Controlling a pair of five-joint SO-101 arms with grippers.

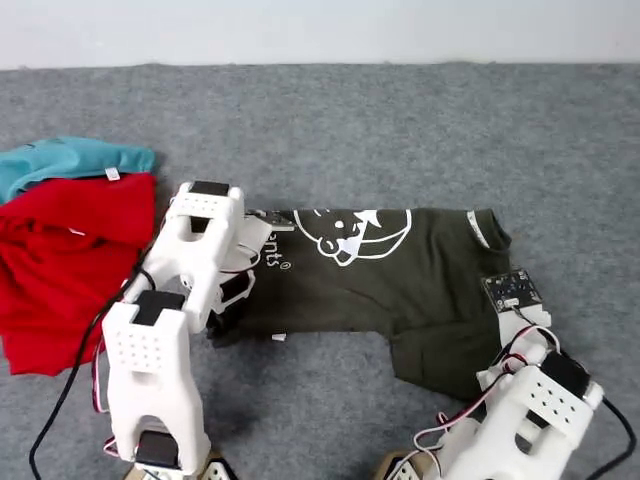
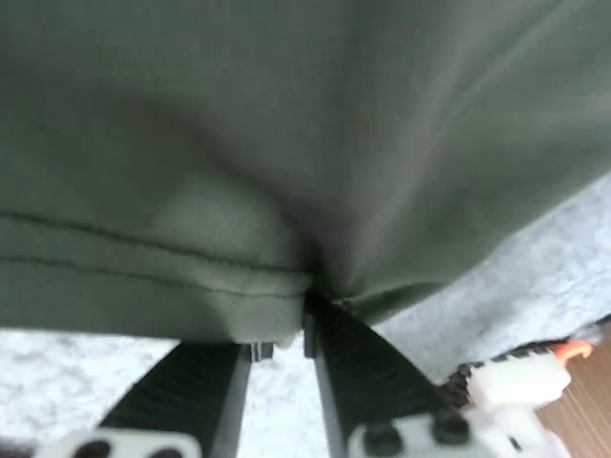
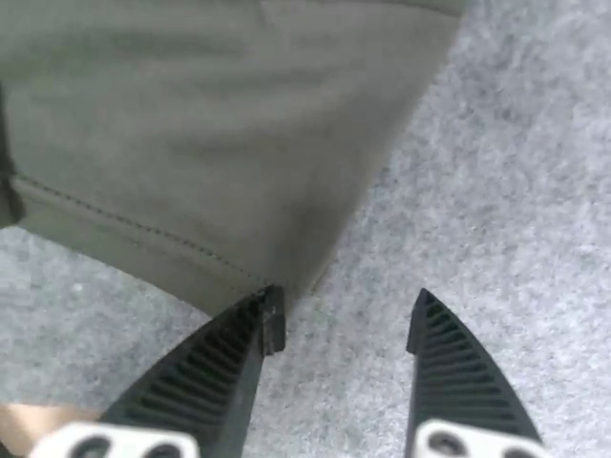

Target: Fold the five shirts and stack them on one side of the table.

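Of three shirts, the green shirt [image 1: 400, 280] lies mid worktop [image 1: 400, 130], the left gripper's [image 2: 286, 322] jaws clamped on its left hem and the right gripper's [image 3: 344, 315] jaws apart by its near-right corner, while the red shirt [image 1: 70, 260] overlaps a half-hidden teal shirt [image 1: 70, 160] far left.

Left, shirt heap [image 1: 72, 250]; right, flat shirt [image 1: 400, 285]

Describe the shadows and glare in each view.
High view: even light, no glare, faint shadow under the left arm by the dark green shirt. Left wrist view: shirt darkens in the crease above the fingers. Right wrist view: grey carpet evenly lit.
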